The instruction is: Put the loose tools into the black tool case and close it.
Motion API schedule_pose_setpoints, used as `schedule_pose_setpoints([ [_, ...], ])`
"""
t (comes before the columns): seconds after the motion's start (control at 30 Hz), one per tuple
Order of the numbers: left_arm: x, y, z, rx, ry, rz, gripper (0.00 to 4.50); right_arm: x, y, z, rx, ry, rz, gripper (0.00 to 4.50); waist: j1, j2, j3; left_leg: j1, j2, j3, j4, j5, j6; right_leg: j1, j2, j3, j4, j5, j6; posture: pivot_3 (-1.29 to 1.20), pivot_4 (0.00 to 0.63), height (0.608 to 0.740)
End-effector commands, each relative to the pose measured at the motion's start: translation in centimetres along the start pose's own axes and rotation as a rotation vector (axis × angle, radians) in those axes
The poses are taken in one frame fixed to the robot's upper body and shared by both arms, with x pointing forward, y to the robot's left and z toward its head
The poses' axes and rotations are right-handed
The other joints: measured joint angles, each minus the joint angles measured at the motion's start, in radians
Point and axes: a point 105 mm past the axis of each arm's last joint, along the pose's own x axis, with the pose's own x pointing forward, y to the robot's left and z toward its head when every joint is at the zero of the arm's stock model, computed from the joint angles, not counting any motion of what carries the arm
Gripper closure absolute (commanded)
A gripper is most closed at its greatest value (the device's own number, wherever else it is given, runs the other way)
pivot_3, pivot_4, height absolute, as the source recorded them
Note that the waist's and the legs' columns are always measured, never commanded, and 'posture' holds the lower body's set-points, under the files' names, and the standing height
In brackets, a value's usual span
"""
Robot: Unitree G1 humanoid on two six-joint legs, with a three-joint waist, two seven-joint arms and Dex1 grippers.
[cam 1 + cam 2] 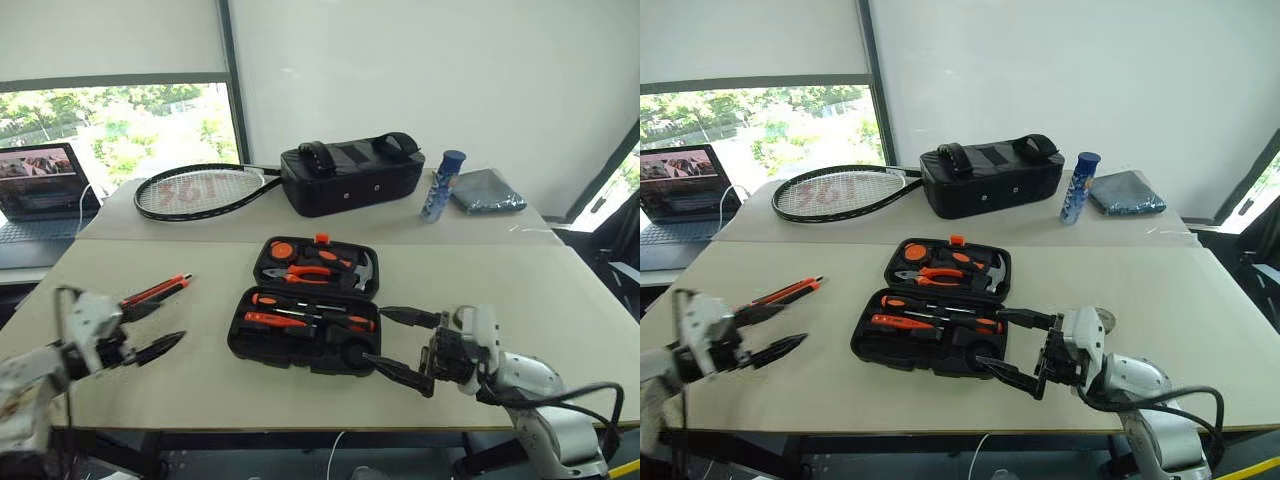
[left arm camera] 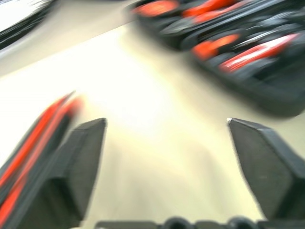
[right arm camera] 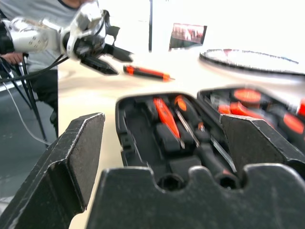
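We can read no brand or label on anything here; the red marking on the strings of the racket (image 1: 205, 190) at the upper left and the print on the blue can (image 1: 441, 185) at the upper right are too small to make out.

The black tool case (image 1: 304, 320) lies wide open in the middle of the table (image 1: 560, 300). Its far half holds the orange-handled pliers (image 1: 303, 273), the small hammer (image 1: 362, 271) and some round orange piece we cannot identify. Its near half holds orange-and-black screwdrivers (image 1: 310, 318) lying side by side in their slots, with a round dark thing at its near right corner.

One orange-and-black tool (image 1: 155, 290) lies loose on the table at the left of the frame, well apart from the case; we cannot tell whether it is a screwdriver or the knife.

Our left gripper (image 1: 150, 328) hangs at the lower left with its fingers (image 2: 78, 167) spread and nothing between them, the loose tool just beside it. Our right gripper (image 1: 403, 345) sits at the lower right, pointing at the case's right end, fingers (image 3: 71, 162) also spread wide and empty.

Behind the case, a bigger black bag (image 1: 350, 175) with straps stands at the top centre, a folded dark cloth (image 1: 487, 190) lies right of the can, and an open laptop (image 1: 40, 190) is at the far left.
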Motion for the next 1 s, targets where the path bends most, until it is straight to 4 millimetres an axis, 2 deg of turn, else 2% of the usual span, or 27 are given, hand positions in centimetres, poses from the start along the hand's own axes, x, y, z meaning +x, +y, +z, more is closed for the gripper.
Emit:
schedule_pose_setpoints([
  [0.03, -5.5, 2.6, -1.3, -0.064, 0.01, 0.274, 0.05, -0.7, 0.0, 1.4, -0.085, -0.056, -0.006, 0.0, -0.002, 0.0, 0.0, 0.0, 0.0, 0.0, 0.0, 0.0, 0.0, 0.0, 0.0, 0.0, 0.0, 0.0, 0.0, 0.0, 0.15, 0.74],
  [0.1, -7.4, 2.8, -2.4, -0.121, 0.036, 0.354, 0.05, -0.9, 0.1, 1.4, -0.075, -0.051, -0.01, 0.0, -0.003, 0.0, 0.0, 0.001, 0.0, 0.001, -0.001, 0.0, 0.0, 0.0, -0.001, 0.0, 0.0, -0.001, -0.001, 0.0, 0.15, 0.74],
  [0.23, -7.5, 3.5, -2.2, -0.145, 0.036, 0.391, 0.05, -0.9, 0.1, 1.4, -0.073, -0.043, -0.01, 0.0, 0.021, -0.003, 0.0, 0.002, 0.001, 0.001, -0.001, 0.0, -0.001, 0.001, -0.002, -0.003, 0.001, -0.002, -0.002, 0.0, 0.15, 0.74],
  [0.3, -6.2, 4.2, -1.1, -0.133, 0.013, 0.382, 0.05, -0.8, 0.0, 1.5, -0.068, -0.04, -0.011, 0.0, 0.031, -0.005, -0.001, 0.003, 0.001, 0.001, -0.001, 0.001, -0.002, 0.001, -0.002, -0.004, 0.001, -0.006, -0.009, 0.0, 0.15, 0.74],
  [0.47, -0.4, 5.6, 2.0, -0.054, 0.006, 0.21, 0.05, -0.1, -0.3, 1.7, -0.067, -0.037, -0.007, 0.0, 0.043, -0.009, -0.002, 0.002, 0.001, 0.002, -0.001, 0.004, -0.007, 0.001, -0.001, -0.006, 0.002, -0.006, -0.01, 0.0, 0.15, 0.74],
  [0.53, 1.7, 5.8, 2.6, -0.036, 0.039, 0.156, 0.05, 0.1, -0.4, 1.7, -0.066, -0.035, -0.003, 0.0, 0.042, -0.009, -0.002, 0.002, 0.001, 0.003, -0.002, 0.004, -0.007, 0.001, -0.001, -0.005, 0.002, -0.005, -0.01, 0.0, 0.15, 0.74],
  [0.57, 3.0, 5.8, 2.7, -0.005, 0.068, 0.115, 0.05, 0.2, -0.4, 1.8, -0.065, -0.033, -0.003, 0.0, 0.04, -0.009, -0.002, 0.002, 0.001, 0.003, -0.002, 0.004, -0.007, 0.001, -0.001, -0.005, 0.001, -0.002, -0.004, 0.0, 0.15, 0.74],
  [0.67, 5.8, 5.9, 2.8, 0.007, 0.136, 0.043, 0.05, 0.3, -0.6, 1.9, -0.065, -0.023, -0.008, 0.0, 0.034, -0.008, -0.002, 0.0, 0.001, 0.003, -0.004, 0.003, -0.008, 0.0, -0.001, -0.005, 0.001, -0.002, -0.005, 0.0, 0.15, 0.74],
  [0.83, 8.8, 5.9, 2.9, 0.028, 0.197, 0.001, 0.05, 0.1, -0.8, 2.2, -0.065, -0.006, -0.028, 0.0, 0.022, -0.009, -0.002, -0.004, 0.001, 0.001, -0.004, 0.003, -0.007, -0.002, 0.0, -0.007, 0.001, 0.001, -0.01, 0.0, 0.15, 0.74],
  [1.0, 10.0, 6.3, 2.7, 0.02, 0.236, 0.04, 0.05, -0.3, -0.8, 2.6, -0.059, 0.003, -0.069, 0.0, 0.023, -0.009, -0.002, -0.004, 0.001, 0.0, -0.003, 0.003, -0.007, -0.002, 0.0, -0.007, 0.001, -0.001, -0.007, 0.0, 0.15, 0.74],
])
